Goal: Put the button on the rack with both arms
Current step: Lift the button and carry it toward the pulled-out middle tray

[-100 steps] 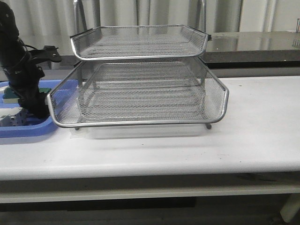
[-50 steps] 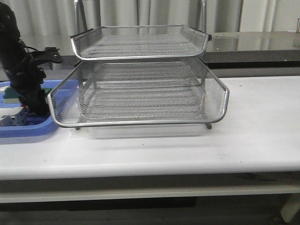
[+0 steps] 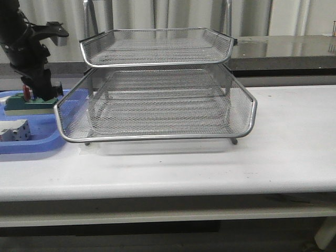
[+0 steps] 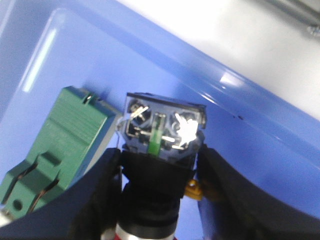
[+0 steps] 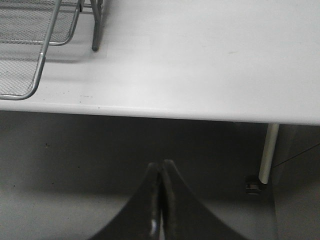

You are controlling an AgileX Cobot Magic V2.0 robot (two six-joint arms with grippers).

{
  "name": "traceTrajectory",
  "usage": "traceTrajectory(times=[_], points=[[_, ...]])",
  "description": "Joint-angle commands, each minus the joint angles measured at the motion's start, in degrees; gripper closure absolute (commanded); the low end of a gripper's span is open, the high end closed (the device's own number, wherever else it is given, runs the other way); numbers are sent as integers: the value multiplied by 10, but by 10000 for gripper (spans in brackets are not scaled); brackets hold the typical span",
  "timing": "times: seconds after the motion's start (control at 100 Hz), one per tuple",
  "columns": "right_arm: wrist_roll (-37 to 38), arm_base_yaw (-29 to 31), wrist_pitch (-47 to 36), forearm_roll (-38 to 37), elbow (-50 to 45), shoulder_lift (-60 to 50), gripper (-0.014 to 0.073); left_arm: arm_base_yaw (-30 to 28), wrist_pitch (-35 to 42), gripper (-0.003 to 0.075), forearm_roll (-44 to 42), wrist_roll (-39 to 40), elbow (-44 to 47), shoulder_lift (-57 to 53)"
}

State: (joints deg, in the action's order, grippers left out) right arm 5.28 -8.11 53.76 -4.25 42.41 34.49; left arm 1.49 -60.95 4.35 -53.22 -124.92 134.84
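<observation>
The button point(image 4: 162, 131) is clamped between the fingers of my left gripper point(image 4: 160, 156), its black-and-blue body with metal terminals pointing away from the wrist and a strip of red cap at the frame edge. In the front view the left gripper point(image 3: 34, 88) hangs just above the blue tray point(image 3: 37, 145), left of the rack point(image 3: 157, 113), with the button point(image 3: 27, 93) barely showing. My right gripper point(image 5: 161, 172) is shut on nothing, out beyond the table's front edge over the floor; it does not show in the front view.
A green block point(image 3: 26, 106) and a white block point(image 3: 14, 130) lie in the blue tray; the green block point(image 4: 55, 145) sits just beside the held button. The rack's corner point(image 5: 30, 55) and a leg show on the white table point(image 5: 200, 60).
The left arm has risen out of the blue tray with the button in its fingers, uncovering the green block and the white block. The rack has not moved.
</observation>
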Motion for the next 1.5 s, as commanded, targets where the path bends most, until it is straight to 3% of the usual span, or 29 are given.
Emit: traceTrajectory(times=[0.0,0.32,0.78,1.18,1.49], points=[[-2,2,-32,-9,20,0,664,-6,-23,716,5,21,-37,-52],[-2,2,-32,-9,20,0,664,-27,-121,716,10,81,-43,-102],[-2,2,-32,-9,20,0,664,-29,-121,716,13,216,-33,-218],[-2,2,-32,-9,20,0,664,-1,-121,716,45,215,163,-397],[-2,2,-32,-9,20,0,664,105,-121,716,48,215,249,-465]])
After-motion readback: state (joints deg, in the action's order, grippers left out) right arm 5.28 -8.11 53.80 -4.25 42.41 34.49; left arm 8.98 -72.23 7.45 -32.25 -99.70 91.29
